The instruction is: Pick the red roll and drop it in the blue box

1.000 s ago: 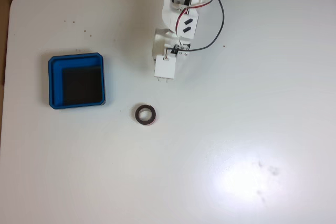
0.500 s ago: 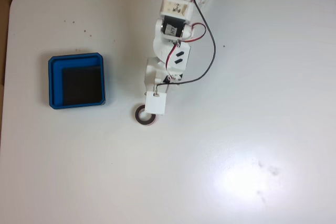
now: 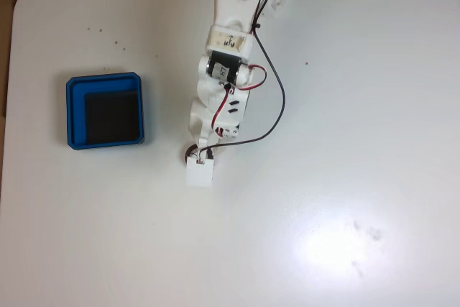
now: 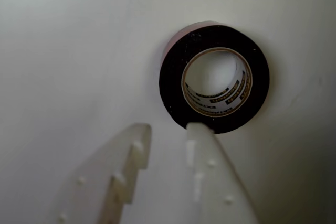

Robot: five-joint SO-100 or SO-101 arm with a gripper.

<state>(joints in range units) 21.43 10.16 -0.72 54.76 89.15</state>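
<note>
Arm reached farther out | end effector [image 4: 169, 125] narrowly parted | red roll [image 4: 214, 76] just ahead

In the fixed view we see the red roll [image 3: 191, 153] mostly hidden under the arm [image 3: 219, 98], w/ the arm's base cut off at top. Wrist view: hand [image 4: 167, 129] blurry, fingers cut by bottom edge.

In the fixed view the blue box [image 3: 105, 120] sits near the table's [image 3: 345, 141] left edge; the red roll [image 3: 192, 153] lies mid-table, right of it, apart.
</note>
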